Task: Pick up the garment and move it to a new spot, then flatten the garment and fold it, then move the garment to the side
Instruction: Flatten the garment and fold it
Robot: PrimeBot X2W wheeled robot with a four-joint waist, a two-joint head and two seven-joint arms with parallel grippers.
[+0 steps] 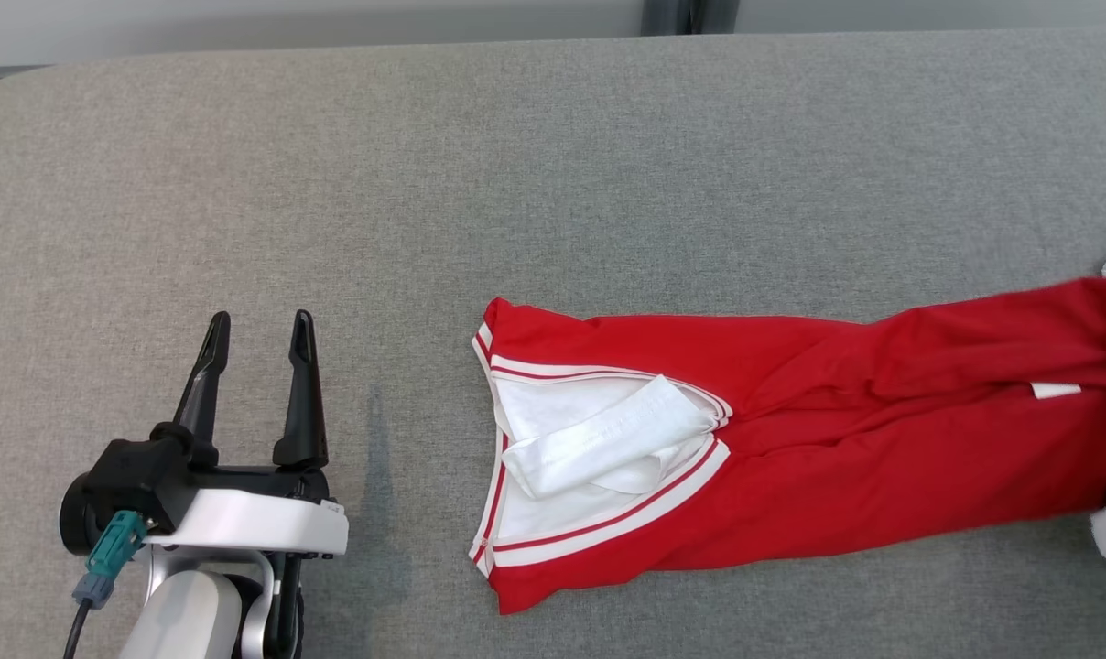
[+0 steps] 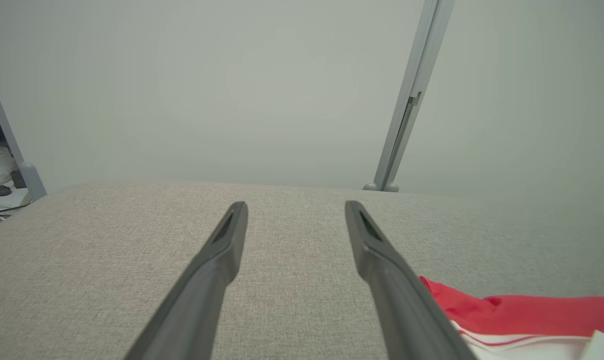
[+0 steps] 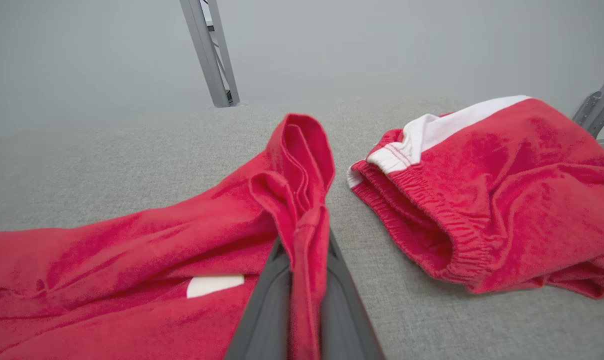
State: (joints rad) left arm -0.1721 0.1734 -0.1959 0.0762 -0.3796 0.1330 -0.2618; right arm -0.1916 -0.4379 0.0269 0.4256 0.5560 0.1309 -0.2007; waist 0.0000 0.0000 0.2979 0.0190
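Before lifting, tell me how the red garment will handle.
Probably floppy: the red garment bunches into a ridge where the right gripper pinches it. Likely to sag and drag, as most lies flat on the grey surface. Smooth, so it could slip.

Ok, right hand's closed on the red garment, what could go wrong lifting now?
The right hand pinches only a bunched fold of the red garment; it might slip out. The left hand is open, away from the cloth, so the white-lined end would likely drag. The red elastic-edged piece nearby could snag.

Even, diffuse brightness; faint soft shadow beside the left tool (image 1: pixel 261 317); slight blur in wrist-view foregrounds.
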